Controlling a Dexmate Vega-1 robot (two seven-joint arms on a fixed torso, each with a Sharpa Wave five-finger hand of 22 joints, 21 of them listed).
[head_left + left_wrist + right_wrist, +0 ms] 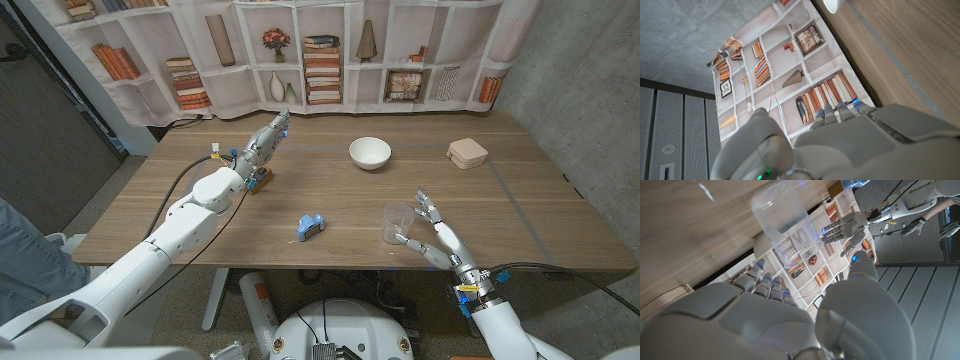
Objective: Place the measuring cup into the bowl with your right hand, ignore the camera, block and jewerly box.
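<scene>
We see a clear plastic measuring cup (pixel 398 221), cylindrical and thin-walled, standing upright on the wood-grain table (pixel 330 190) near its front edge, toward the robot's right. The bowl (pixel 370 153) is white, round and smooth, and sits well apart from the cup, farther back near the table's middle. A tan jewelry box (pixel 467 153) with rounded corners lies to the right of the bowl; a small blue camera (pixel 310 227) lies left of the cup, and a small yellowish block (pixel 259 181) sits under the left forearm. In the head view the right hand (pixel 430 231) stands just beside the cup, fingers spread apart on the cup's right side and holding nothing; we cannot tell whether a fingertip touches the wall. The right wrist view adds what the head view lacks: the cup's translucent wall (pixel 785 222) seen through to the printed bookshelf backdrop (pixel 805 267), with the right hand's fingers (pixel 762 277) extended beneath it. The left hand (pixel 263 143) is raised above the table's far left area, its fingers straight and close together, empty. The left wrist view shows the bowl's rim (pixel 836 5) and the backdrop beyond the left hand's knuckles (pixel 840 112).
</scene>
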